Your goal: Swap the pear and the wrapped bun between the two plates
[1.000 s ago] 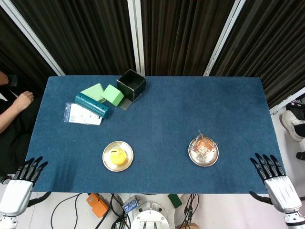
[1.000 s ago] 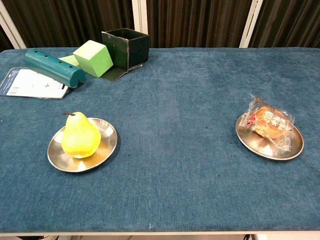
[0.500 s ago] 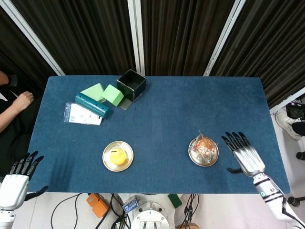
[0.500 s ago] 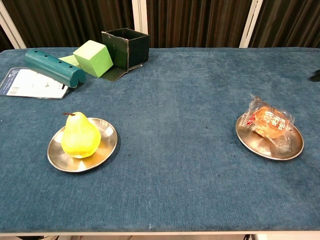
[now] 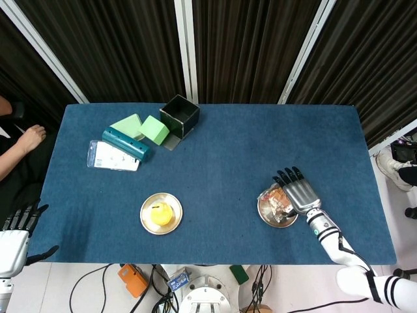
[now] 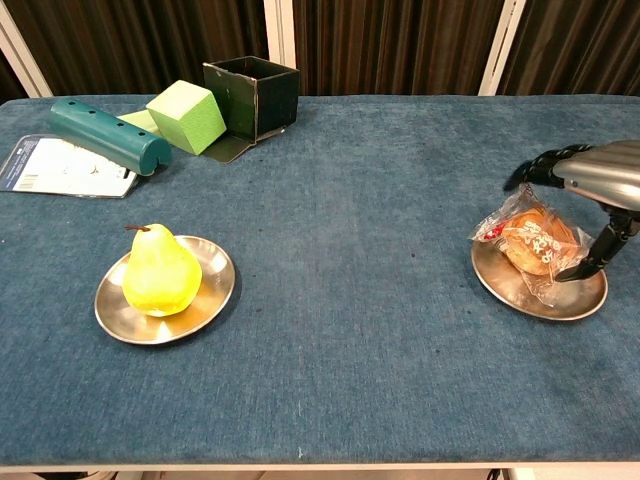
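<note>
A yellow pear (image 5: 161, 212) (image 6: 160, 272) stands upright on the left metal plate (image 5: 146, 223) (image 6: 215, 292). On the right metal plate (image 5: 267, 216) (image 6: 520, 297) lies the wrapped bun (image 5: 277, 201) (image 6: 533, 240). My right hand (image 5: 299, 193) (image 6: 592, 178) is low at the bun's right side with its fingers half closed. Its thumb reaches down to the wrapper's edge, but the hand grips nothing. My left hand (image 5: 14, 233) hangs off the table's front-left corner, fingers apart and empty, and shows only in the head view.
At the back left stand a black open box (image 5: 179, 115) (image 6: 252, 96), two green blocks (image 5: 154, 129) (image 6: 186, 116), a teal cylinder (image 5: 125, 143) (image 6: 108, 135) and a white card (image 5: 112, 157) (image 6: 62, 166). A person's hand (image 5: 29, 137) rests beyond the table's left edge.
My right hand swung in from the table's front-right corner and now sits over the bun's plate. My left hand drifted further left, off the table.
</note>
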`<state>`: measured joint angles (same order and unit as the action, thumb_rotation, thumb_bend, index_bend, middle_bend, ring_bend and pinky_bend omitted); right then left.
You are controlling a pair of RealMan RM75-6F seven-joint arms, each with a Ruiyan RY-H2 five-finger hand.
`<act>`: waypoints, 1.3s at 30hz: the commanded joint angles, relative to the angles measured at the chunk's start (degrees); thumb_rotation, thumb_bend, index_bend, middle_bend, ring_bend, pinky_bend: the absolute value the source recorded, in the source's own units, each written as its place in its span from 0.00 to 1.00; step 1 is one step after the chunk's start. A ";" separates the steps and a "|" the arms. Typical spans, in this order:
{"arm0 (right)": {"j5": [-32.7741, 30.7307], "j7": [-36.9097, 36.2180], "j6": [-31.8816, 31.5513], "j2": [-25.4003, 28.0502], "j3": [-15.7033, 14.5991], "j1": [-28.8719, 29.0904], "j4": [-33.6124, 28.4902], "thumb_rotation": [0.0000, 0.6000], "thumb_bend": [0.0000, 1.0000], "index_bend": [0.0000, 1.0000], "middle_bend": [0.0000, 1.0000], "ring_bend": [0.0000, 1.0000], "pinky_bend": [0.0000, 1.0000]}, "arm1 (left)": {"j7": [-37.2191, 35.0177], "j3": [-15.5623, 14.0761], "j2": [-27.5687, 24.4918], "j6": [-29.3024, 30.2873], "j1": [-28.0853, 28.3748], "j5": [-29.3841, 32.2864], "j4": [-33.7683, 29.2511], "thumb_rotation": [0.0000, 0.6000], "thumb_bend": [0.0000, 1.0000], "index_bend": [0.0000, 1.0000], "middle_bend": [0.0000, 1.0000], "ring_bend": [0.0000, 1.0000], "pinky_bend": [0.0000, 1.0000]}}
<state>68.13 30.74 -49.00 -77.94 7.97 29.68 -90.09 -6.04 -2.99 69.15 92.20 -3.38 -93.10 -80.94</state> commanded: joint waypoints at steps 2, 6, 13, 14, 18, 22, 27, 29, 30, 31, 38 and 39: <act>0.37 -1.15 -1.59 -0.60 -0.57 0.08 0.66 1.00 0.31 0.60 0.45 0.42 0.53 | -0.22 -0.20 -0.04 0.30 -0.09 -0.37 0.09 1.00 0.04 0.12 0.01 0.00 0.11; 3.08 -4.19 -5.65 -0.97 -0.08 -0.51 0.18 1.00 0.34 0.70 0.53 0.51 0.62 | -0.26 -0.23 0.01 0.40 -0.05 -0.51 0.11 1.00 0.04 0.12 0.01 0.00 0.11; 0.40 -0.81 -6.66 -2.80 4.60 4.10 -5.52 1.00 0.34 0.70 0.54 0.52 0.62 | -0.04 -0.04 0.06 -0.14 0.22 -0.04 -0.10 1.00 0.04 0.12 0.01 0.00 0.11; -1.26 1.01 -6.41 -3.99 5.65 5.48 -5.90 1.00 0.34 0.69 0.54 0.52 0.62 | 0.03 -0.02 0.06 -0.24 0.26 0.04 -0.14 1.00 0.04 0.12 0.01 0.00 0.11; -10.34 11.55 -6.32 -12.08 9.26 12.84 -4.08 1.00 0.34 0.66 0.54 0.51 0.60 | 0.14 0.03 0.00 -0.51 0.36 0.30 -0.14 1.00 0.04 0.12 0.01 0.00 0.11; -18.69 19.91 -7.70 -21.42 10.90 19.64 1.58 1.00 0.34 0.52 0.51 0.43 0.58 | -0.30 0.19 -0.22 -0.37 0.33 0.56 0.03 1.00 0.04 0.12 0.01 0.00 0.11; -25.31 24.40 -7.66 -27.92 10.10 24.39 6.40 1.00 0.34 0.11 0.28 0.26 0.45 | -1.27 0.11 -0.61 -0.73 0.26 1.05 0.21 1.00 0.04 0.12 0.01 0.00 0.11; -26.56 25.85 -8.23 -28.28 9.05 25.06 6.79 1.00 0.34 0.01 0.21 0.19 0.40 | -1.50 0.01 -0.74 -0.55 0.10 1.04 0.18 1.00 0.04 0.12 0.01 0.00 0.11; -27.32 26.49 -8.42 -28.03 8.63 25.18 6.50 1.00 0.34 0.00 0.15 0.14 0.36 | -1.57 -0.05 -0.76 -0.36 0.01 0.91 0.19 1.00 0.04 0.12 0.01 0.00 0.11; -28.14 26.91 -8.60 -27.58 8.31 25.19 5.87 1.00 0.33 0.00 0.12 0.11 0.34 | -1.61 -0.14 -0.78 -0.17 -0.06 0.71 0.24 1.00 0.04 0.12 0.01 0.00 0.11; -24.90 23.89 -11.17 -18.79 5.04 21.93 -5.21 0.88 0.24 0.00 0.00 0.00 0.23 | -2.84 -1.25 -0.75 0.91 0.07 -2.13 0.85 1.00 0.04 0.12 0.01 0.00 0.11; -20.00 21.94 -13.48 -15.38 3.01 19.58 -9.02 0.88 0.24 0.00 0.00 0.00 0.23 | -3.47 -1.73 -0.75 1.04 0.32 -3.33 1.11 1.00 0.04 0.12 0.01 0.00 0.11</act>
<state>41.44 55.86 -59.20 -99.14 14.19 52.72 -92.69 -8.78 -4.15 68.40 92.97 -3.32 -95.25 -80.18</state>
